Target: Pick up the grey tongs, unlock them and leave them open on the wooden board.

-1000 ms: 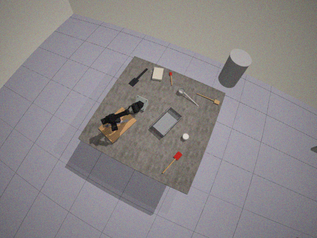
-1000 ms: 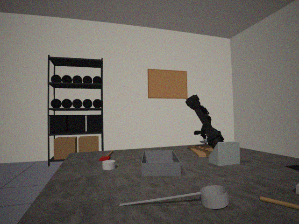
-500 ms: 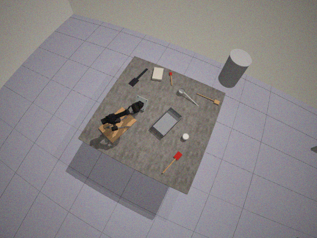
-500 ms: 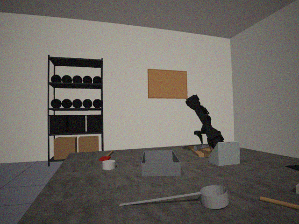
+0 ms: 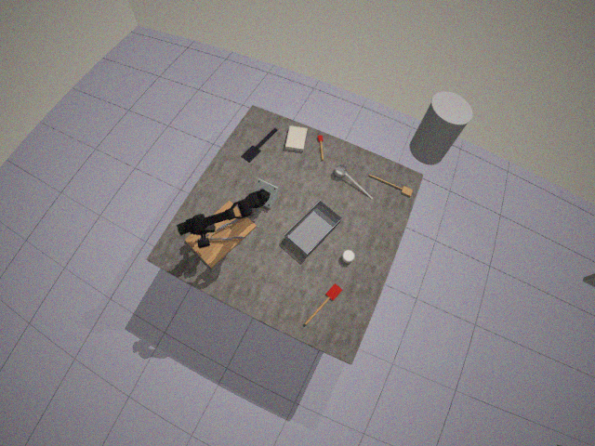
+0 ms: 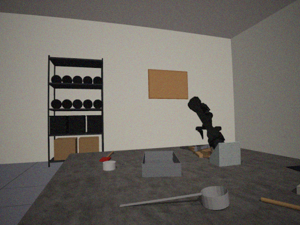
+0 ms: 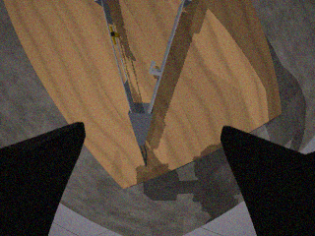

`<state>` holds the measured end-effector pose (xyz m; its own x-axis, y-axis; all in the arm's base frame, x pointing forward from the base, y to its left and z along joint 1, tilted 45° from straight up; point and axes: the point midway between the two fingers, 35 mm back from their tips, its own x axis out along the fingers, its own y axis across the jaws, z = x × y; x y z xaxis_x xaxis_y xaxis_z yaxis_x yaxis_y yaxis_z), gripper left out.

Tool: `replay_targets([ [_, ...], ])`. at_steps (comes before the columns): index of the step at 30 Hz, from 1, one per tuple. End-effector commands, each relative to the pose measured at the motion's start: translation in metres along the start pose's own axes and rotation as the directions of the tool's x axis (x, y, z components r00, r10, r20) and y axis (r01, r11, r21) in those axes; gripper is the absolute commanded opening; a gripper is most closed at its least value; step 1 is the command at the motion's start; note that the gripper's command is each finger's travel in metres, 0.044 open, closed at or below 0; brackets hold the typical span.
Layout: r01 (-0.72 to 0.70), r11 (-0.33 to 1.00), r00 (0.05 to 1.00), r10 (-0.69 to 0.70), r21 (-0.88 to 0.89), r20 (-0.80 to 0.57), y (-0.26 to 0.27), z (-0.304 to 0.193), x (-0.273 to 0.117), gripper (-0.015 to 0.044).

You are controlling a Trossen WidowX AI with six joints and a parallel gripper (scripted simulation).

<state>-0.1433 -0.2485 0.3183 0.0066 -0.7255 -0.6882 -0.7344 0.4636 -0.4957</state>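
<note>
Evidently, the tongs were open over the board and the claw was free

The grey tongs (image 5: 225,239) (image 6: 202,146) (image 7: 140,125) were over the wooden board (image 5: 211,256) (image 6: 204,153) (image 7: 84,88), their two arms spread in a clear V from the hinge. Whether they lay flat on the board or stood partly off it could not be told. The claw (image 5: 199,233) (image 6: 212,138) (image 7: 154,132) was above the board, its fingers wide apart on either side of the hinge end, with nothing held between them.

The roasting tin (image 5: 312,232) (image 6: 161,169) stood apart from the board on the counter (image 5: 269,297) (image 6: 96,193) (image 7: 30,98), with no tongs across it. A small white pot (image 5: 348,255) (image 6: 109,165) stood farther from the board, beyond the tin.

The pick-up and unlocking thus appeared done, and the step in hand looked like the release. What came next, in judgement, was a straight, slow lift away from the board, fingers kept wide so that neither one dragged the hinge or pushed the arms together. If the tongs had not fully settled, a brief wait would have been wise; after that, only a check that they rested open remained.
</note>
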Motion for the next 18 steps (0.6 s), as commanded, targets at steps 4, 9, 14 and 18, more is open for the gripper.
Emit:
replay_targets([
  [4,-0.006,1.000,1.000,0.006,0.001,-0.012,0.000,-0.048,-0.024,0.0440],
  [9,-0.012,1.000,1.000,0.012,0.005,-0.023,0.005,-0.076,-0.039,0.0440],
  [14,-0.014,1.000,1.000,0.014,0.006,-0.028,0.008,-0.087,-0.045,0.0440],
  [18,-0.014,1.000,1.000,0.014,0.006,-0.028,0.008,-0.087,-0.045,0.0440],
])
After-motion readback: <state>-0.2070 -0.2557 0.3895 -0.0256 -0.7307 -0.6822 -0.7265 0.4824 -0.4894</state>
